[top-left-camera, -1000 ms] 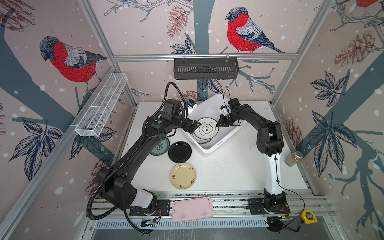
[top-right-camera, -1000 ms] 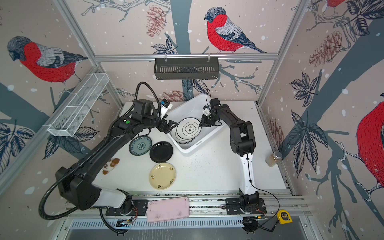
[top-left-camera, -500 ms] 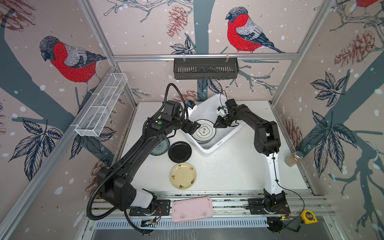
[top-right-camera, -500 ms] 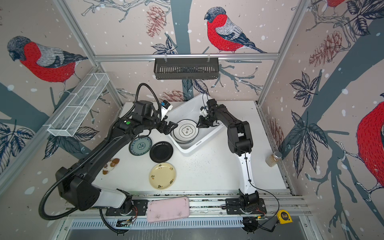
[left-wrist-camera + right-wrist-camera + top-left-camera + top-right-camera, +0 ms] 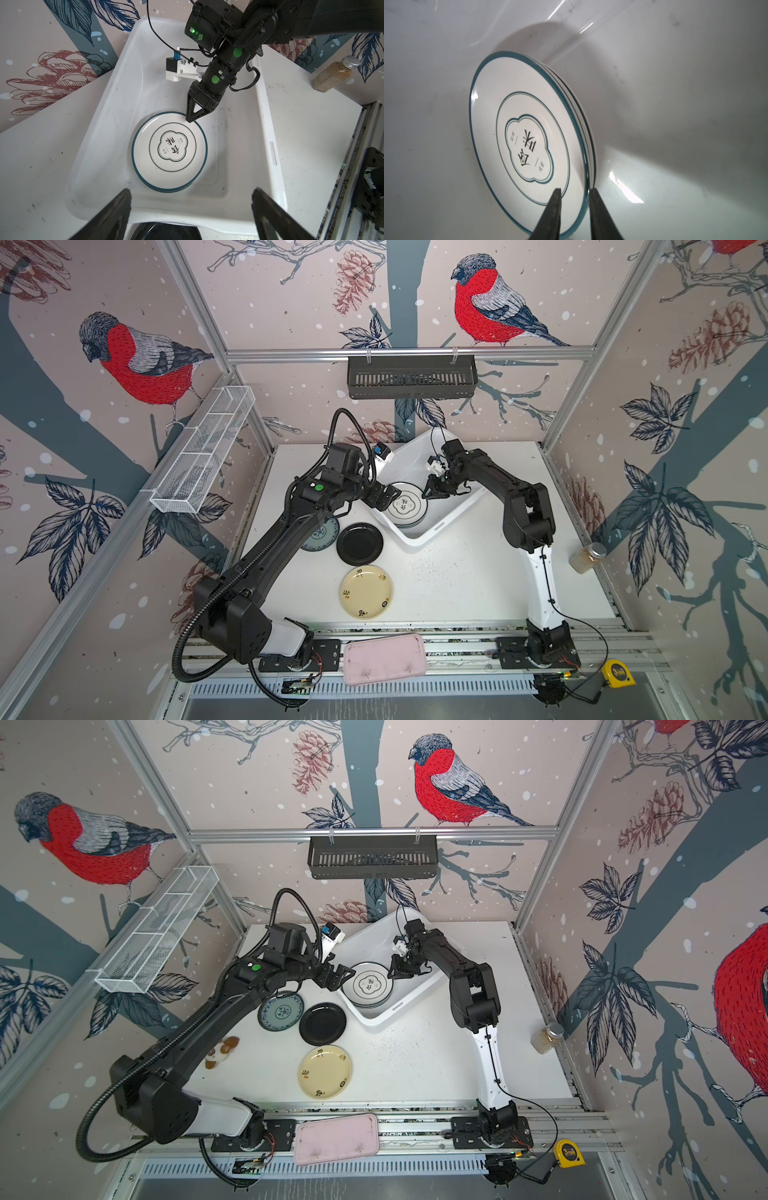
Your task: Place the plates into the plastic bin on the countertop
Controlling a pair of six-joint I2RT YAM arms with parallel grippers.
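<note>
Right gripper [image 5: 575, 190]: jaws slightly parted astride the rim of the top plate [image 5: 527, 145], no clamping seen. That plate is laid flat on a stack at the 7 to 8 o'clock end of the bin [image 5: 409, 460]. Left gripper [image 5: 191, 189]: jaws spread wide, nothing held. Black plate [image 5: 359, 543], yellow plate [image 5: 365, 592] and teal plate [image 5: 281, 1011] are seen on the countertop [image 5: 457, 585], 7 to 8 o'clock of the bin.
</note>
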